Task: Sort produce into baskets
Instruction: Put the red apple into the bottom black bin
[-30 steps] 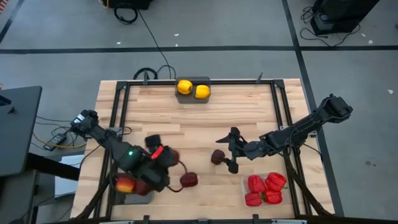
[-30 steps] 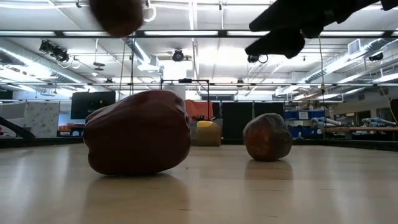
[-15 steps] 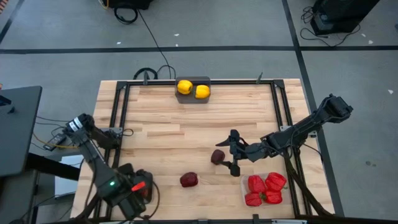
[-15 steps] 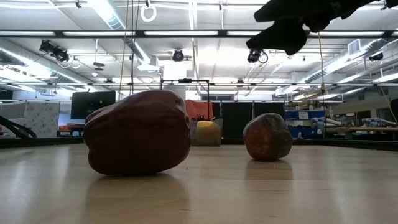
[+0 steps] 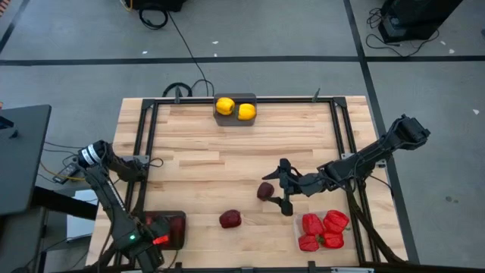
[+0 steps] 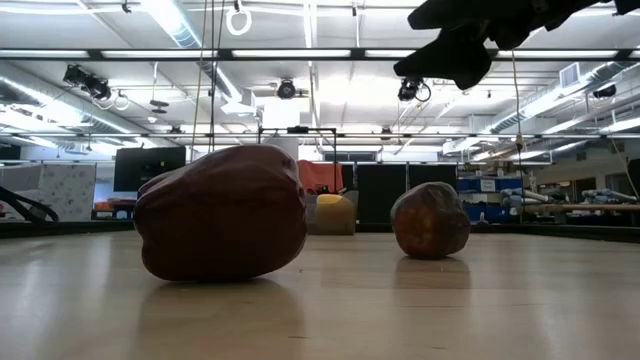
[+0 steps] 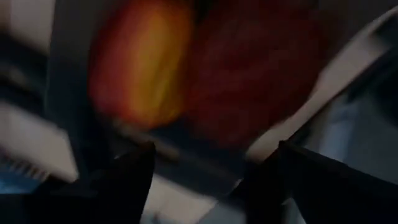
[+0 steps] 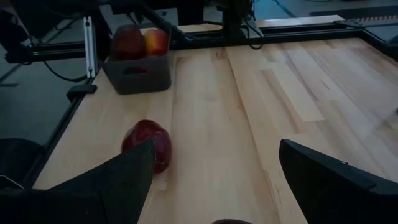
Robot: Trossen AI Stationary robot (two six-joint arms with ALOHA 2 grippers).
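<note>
Right arm reaches in from the table's right edge toward mid-table, forearm low and stretched out; I read the right gripper as hovering above the wood just beside a dark maroon fruit, fingers spread wide, holding nothing, no contact that I can see. In the right wrist view both fingers stand well apart, w/ a second maroon fruit on the boards ahead and a grey bin beyond it carrying red and orange fruit. Left arm is folded back along the table's left edge, wrist over the front-left corner; left gripper sits at that grey bin. Left wrist view is a blur of orange and red fruit close up; fingers seem apart and nothing sits between them, but I can't tell for sure. Yellow fruits, 2 pcs, sit in the bin at the far edge, centre. Red peppers fill the clear bin at front right. Low view: both maroon fruits rest on bare wood, well apart.
</note>
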